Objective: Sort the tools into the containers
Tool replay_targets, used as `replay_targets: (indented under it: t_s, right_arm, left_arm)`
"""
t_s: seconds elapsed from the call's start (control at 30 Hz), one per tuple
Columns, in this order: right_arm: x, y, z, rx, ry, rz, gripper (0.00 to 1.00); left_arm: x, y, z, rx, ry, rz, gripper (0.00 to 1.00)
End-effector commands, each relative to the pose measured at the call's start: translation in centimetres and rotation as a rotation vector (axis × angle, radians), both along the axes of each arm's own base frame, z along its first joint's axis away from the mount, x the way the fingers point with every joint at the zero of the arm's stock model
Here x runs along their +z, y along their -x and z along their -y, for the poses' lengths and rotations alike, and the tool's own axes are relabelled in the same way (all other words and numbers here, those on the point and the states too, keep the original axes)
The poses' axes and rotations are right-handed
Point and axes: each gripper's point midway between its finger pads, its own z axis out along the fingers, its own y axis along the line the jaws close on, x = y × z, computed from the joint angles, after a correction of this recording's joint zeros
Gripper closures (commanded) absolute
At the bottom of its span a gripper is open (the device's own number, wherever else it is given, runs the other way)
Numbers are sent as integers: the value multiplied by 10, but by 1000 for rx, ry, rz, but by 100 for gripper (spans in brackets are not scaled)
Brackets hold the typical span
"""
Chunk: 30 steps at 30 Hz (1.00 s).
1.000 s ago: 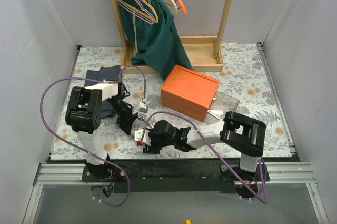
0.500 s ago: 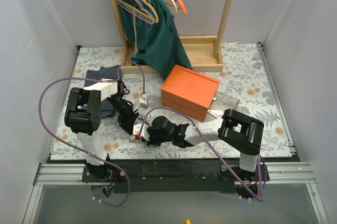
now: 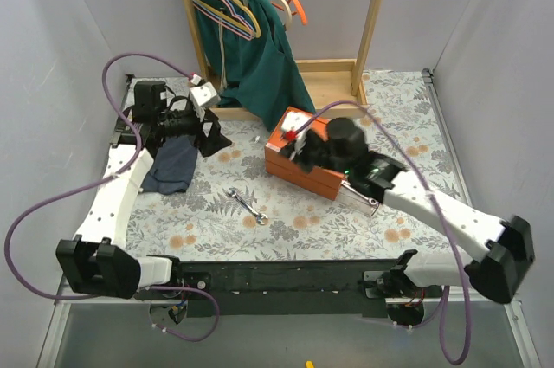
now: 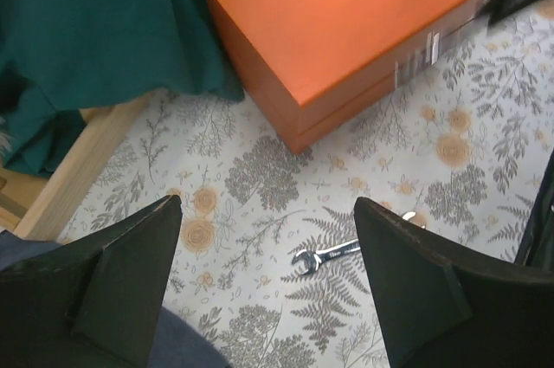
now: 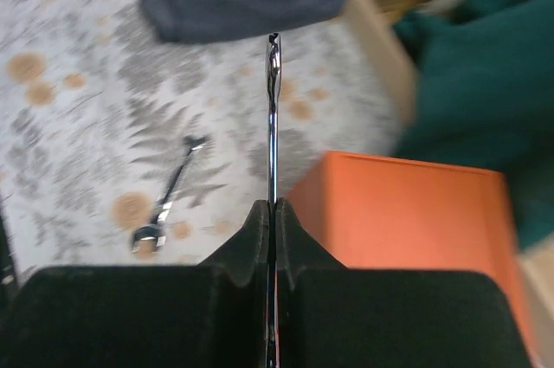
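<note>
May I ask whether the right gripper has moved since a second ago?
Yes: the right gripper, holding a thin silver wrench, went from the near edge to above the flat orange box.

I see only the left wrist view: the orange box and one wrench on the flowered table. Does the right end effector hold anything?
Observer: Yes. The right end effector is shut on a thin silver tool, seen edge-on.
Operator: Where is that end effector?
Observer: In the top view it hangs above the orange box.
Operator: Is any drawer open?
Observer: A clear drawer sticks out of the box on the side toward the right arm's base.
</note>
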Motion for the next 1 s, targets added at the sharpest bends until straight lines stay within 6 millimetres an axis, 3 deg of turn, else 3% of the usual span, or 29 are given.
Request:
replay_targets:
  t_s: [0.0, 0.03, 0.07, 0.1, 0.17, 0.23, 0.33, 0.47, 0.6, 0.97]
  right_arm:
    - [57, -52, 92, -307, -60, 45, 99]
    - [61, -56, 117, -381, -70, 34, 99]
    - [60, -77, 155, -521, -79, 13, 99]
    - [58, -82, 174, -594, -96, -24, 99]
    - [39, -84, 220, -717, -76, -75, 99]
    - [16, -69, 241, -753, -29, -130, 99]
    - [-7, -49, 255, -794, -22, -182, 99]
    - [-41, -32, 258, -809, 6, -276, 99]
    - [-67, -27, 262, -829, 38, -380, 99]
    - [-104, -40, 265, -835, 87, -532, 99]
  left_arm:
    - [10, -22, 5, 146, 123, 39, 19]
    - [9, -23, 5, 164, 130, 17, 19]
    - [4, -26, 5, 177, 130, -4, 19]
    - [4, -29, 7, 187, 138, -13, 19]
    - [-1, -36, 10, 202, 152, -60, 20]
    - [3, -42, 15, 209, 163, -72, 21]
    - [2, -61, 13, 255, 152, -80, 21]
    - [-5, -80, 6, 291, 97, -84, 21]
    - [-10, -88, 5, 289, 47, -125, 21]
    - [-25, -95, 6, 297, 39, -161, 21]
